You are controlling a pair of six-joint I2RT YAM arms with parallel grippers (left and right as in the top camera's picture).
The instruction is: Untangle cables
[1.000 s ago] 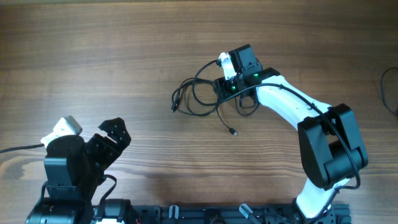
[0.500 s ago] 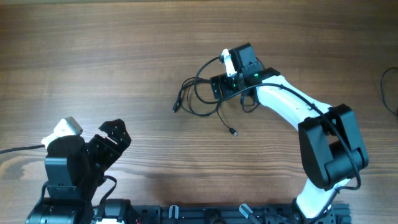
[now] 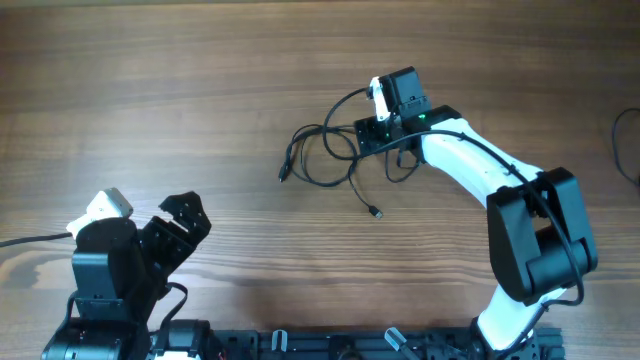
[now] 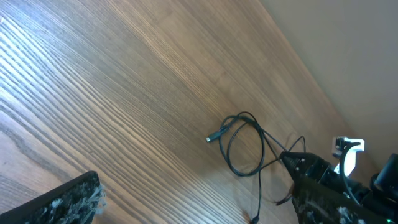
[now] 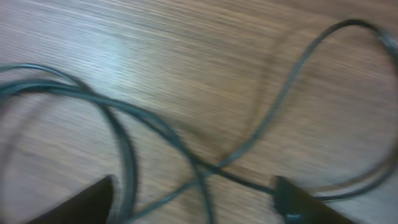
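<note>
The cables (image 3: 325,150) are thin black cords looping together on the wooden table just right of centre, with one plug end at the left (image 3: 283,172) and another lower down (image 3: 376,212). They also show in the left wrist view (image 4: 245,143). My right gripper (image 3: 372,138) hovers over the right side of the loops. In the right wrist view its fingers (image 5: 196,196) are spread wide, with crossing cords (image 5: 205,165) lying between them, blurred. My left gripper (image 3: 180,215) is open and empty at the near left, far from the cables.
Another thin black cord (image 3: 625,140) curves at the table's right edge. The right arm (image 3: 480,170) reaches over the table from the near right. The left arm base (image 3: 105,270) stands at the near left edge.
My right gripper has shifted a little to the right and away over the loops. The upper loop has moved slightly with it. The left arm has not moved.
</note>
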